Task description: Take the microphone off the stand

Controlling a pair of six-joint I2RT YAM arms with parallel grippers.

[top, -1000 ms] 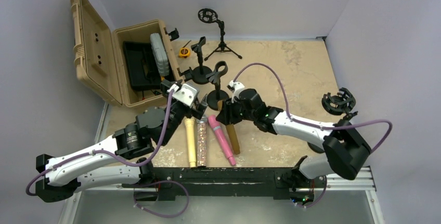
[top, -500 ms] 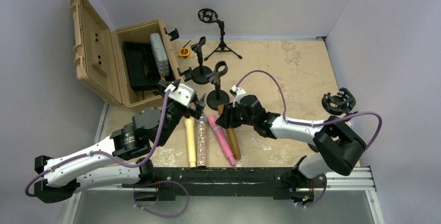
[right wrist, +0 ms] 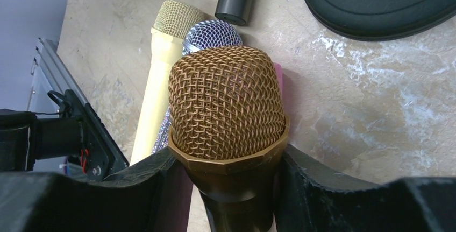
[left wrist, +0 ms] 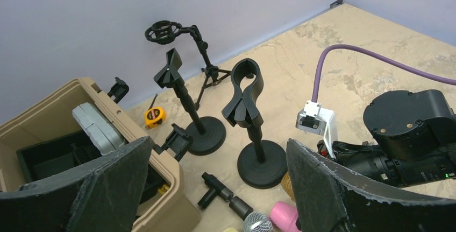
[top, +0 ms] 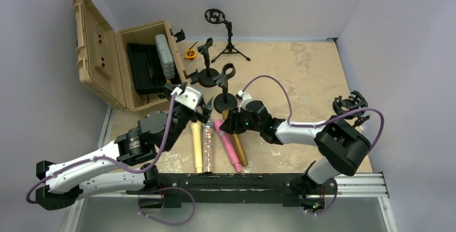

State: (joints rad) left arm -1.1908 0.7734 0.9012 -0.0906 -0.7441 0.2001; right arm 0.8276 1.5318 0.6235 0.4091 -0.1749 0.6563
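Holding black insert [top: 139, 66]: open tan case [top: 141, 29]

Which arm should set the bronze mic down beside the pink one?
Right. The right gripper is shut on the bronze microphone just below its grille, holding it low alongside the pink microphone. The left gripper is open and empty, pointing toward the bare stands.

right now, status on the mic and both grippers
Left gripper open, holding nothing. Right gripper shut on gold microphone, off the stand, whose clip is empty. Pink microphone close beside it on the table.
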